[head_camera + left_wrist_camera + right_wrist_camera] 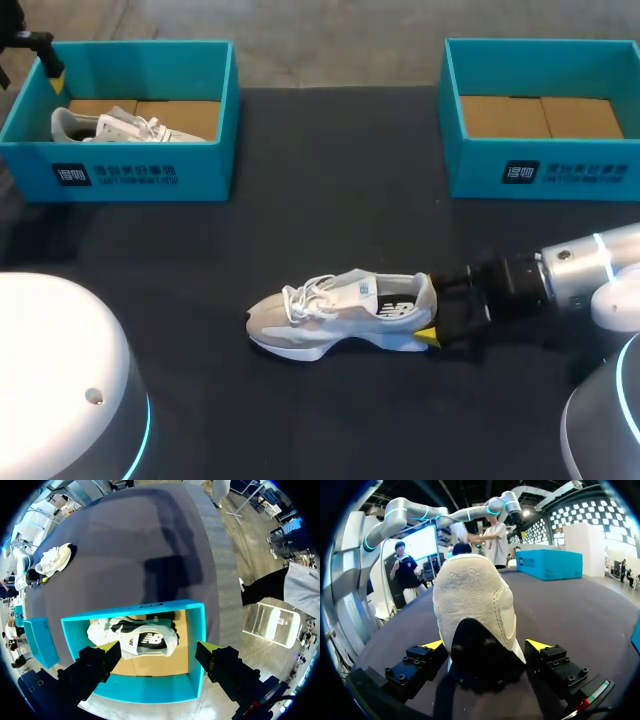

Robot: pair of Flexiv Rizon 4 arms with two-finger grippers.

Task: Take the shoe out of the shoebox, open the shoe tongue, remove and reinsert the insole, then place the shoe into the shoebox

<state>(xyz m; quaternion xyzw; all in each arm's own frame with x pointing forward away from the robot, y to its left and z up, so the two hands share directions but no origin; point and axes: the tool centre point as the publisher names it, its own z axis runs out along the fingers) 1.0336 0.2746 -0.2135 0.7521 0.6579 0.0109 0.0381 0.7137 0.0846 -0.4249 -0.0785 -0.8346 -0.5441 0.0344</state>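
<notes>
A white and grey shoe [335, 312] lies on its sole in the middle of the black table, toe to the left. My right gripper [432, 312] is open around the heel [475, 605], one yellow fingertip [434, 644] on each side with a small gap to the shoe. A second white shoe [120, 125] lies inside the left teal shoebox [140, 175]. My left gripper [157, 651] hangs open above that box [145, 687], over the shoe [140, 639] in it, touching nothing. In the head view the left gripper [48, 62] sits at the box's far left corner.
Another teal shoebox [540, 172] with a bare cardboard floor stands at the back right. Bare black tabletop [330, 200] lies between the two boxes and in front of the shoe. My right arm [580, 280] stretches in low over the table.
</notes>
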